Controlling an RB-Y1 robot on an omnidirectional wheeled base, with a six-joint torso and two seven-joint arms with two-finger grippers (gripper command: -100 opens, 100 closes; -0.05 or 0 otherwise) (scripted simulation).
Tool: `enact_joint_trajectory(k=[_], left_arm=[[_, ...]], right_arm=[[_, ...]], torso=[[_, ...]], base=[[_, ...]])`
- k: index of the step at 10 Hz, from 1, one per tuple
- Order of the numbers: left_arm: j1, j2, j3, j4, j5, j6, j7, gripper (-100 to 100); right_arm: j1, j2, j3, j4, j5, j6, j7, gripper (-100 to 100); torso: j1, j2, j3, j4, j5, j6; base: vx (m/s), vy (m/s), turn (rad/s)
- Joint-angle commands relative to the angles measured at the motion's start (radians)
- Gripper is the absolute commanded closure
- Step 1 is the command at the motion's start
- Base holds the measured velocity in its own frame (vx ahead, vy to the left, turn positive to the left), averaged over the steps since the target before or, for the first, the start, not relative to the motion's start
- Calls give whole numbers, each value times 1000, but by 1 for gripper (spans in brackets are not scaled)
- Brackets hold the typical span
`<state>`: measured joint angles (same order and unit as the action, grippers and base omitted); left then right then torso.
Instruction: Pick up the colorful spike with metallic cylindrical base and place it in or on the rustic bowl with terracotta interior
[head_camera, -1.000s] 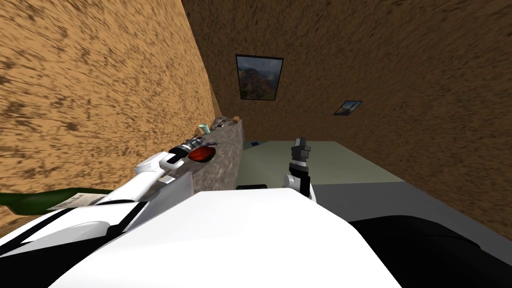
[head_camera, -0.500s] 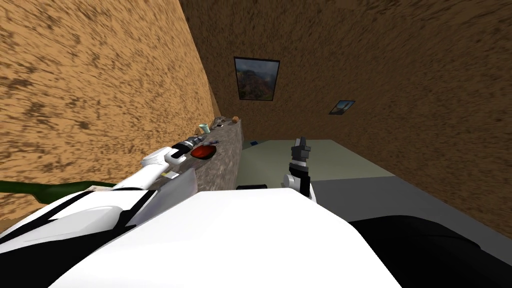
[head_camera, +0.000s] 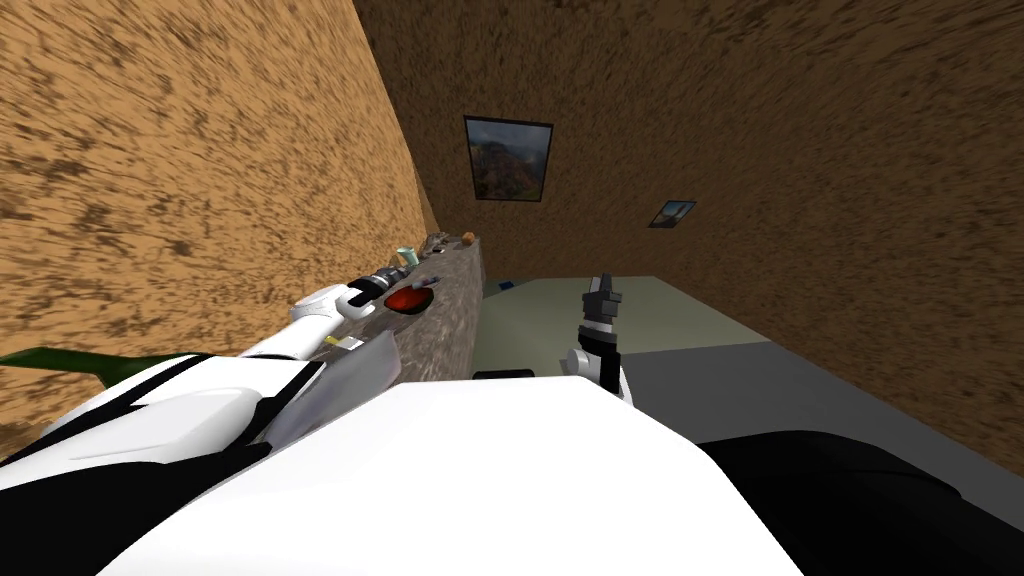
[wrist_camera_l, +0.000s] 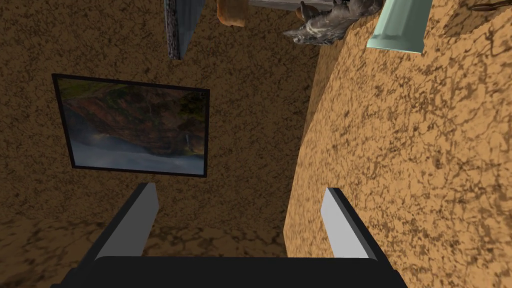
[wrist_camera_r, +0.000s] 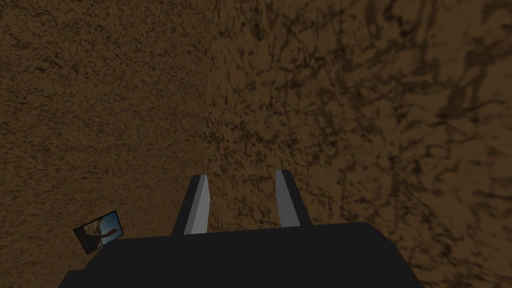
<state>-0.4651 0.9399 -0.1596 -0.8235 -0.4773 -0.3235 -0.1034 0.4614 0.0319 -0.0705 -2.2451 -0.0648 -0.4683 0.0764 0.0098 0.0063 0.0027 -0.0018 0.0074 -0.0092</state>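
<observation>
Left gripper (wrist_camera_l: 240, 187): fingers spread wide, nothing between them. In the head view it sits over the stone-textured counter (head_camera: 445, 325), just beside the red-lined bowl (head_camera: 408, 300) on its wall side. I cannot tell whether it touches the rim.

Bowl: stands on the counter top, upright, its interior dark red-orange.

Spike: a small greyish-purple thing (head_camera: 431, 280) lies at the bowl's far rim, outside the bowl. I take it for the spike, but it is too small for me to confirm its shape or colours. Neither gripper holds it.

Beyond the bowl, along the counter: a pale green cup (wrist_camera_l: 400, 25) on the wall side, then a grey lumpy object (wrist_camera_l: 330, 22) and an orange-brown object (wrist_camera_l: 231, 12) near the far end. The left wrist camera looks past these to a framed landscape picture (wrist_camera_l: 135, 125) on the end wall.

Right gripper (wrist_camera_r: 242, 174): well apart from the bowl, raised off the counter on its open side. Its fingers stand a narrower gap apart, holding nothing.
</observation>
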Motion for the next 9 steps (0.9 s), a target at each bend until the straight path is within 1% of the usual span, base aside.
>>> enact_joint_trajectory(k=[1, 2, 3, 4, 5, 6, 7, 8, 9], left_arm=[[-39, -2, 0, 19, -1, -4, -3, -100], [-75, 12, -48, 64, -14, 13, 6, -100], [-103, 12, -76, 87, -14, 13, 6, -100], [-136, 12, -88, 117, -14, 13, 6, -100], [-168, 12, -88, 148, -14, 13, 6, -100], [-200, 12, -88, 156, -14, 13, 6, -100], [-243, 26, -141, 214, -28, 29, 15, -100], [-268, 26, -165, 239, -28, 29, 15, -100], [-296, 26, -176, 266, -28, 29, 15, -100]], right_arm=[[0, 0, 0, 0, 0, 0, 0, 0], [0, 0, 0, 0, 0, 0, 0, 0], [0, 0, 0, 0, 0, 0, 0, 0], [0, 0, 0, 0, 0, 0, 0, 0], [0, 0, 0, 0, 0, 0, 0, 0], [0, 0, 0, 0, 0, 0, 0, 0], [0, 0, 0, 0, 0, 0, 0, 0], [0, 0, 0, 0, 0, 0, 0, 0], [0, 0, 0, 0, 0, 0, 0, 0]], torso=[[0, 0, 0, 0, 0, 0], [0, -1, -1, 0, 0, 0], [-1, 6, 3, 1, 0, 1], [0, 12, 6, 2, 0, 0], [0, 9, 5, 2, 0, -1], [0, 4, 2, 1, 0, -1], [-1, 0, 0, 0, 0, 0], [-1, 8, 4, 1, 0, 0], [0, 11, 6, 2, 0, 0]], base=[[21, -1, -4], [-135, -3, -164], [-215, 4, -111], [-119, 2, 4], [-19, -2, 19], [27, -4, 5], [-154, -4, -155], [-186, 13, -101], [-85, 10, -14]])
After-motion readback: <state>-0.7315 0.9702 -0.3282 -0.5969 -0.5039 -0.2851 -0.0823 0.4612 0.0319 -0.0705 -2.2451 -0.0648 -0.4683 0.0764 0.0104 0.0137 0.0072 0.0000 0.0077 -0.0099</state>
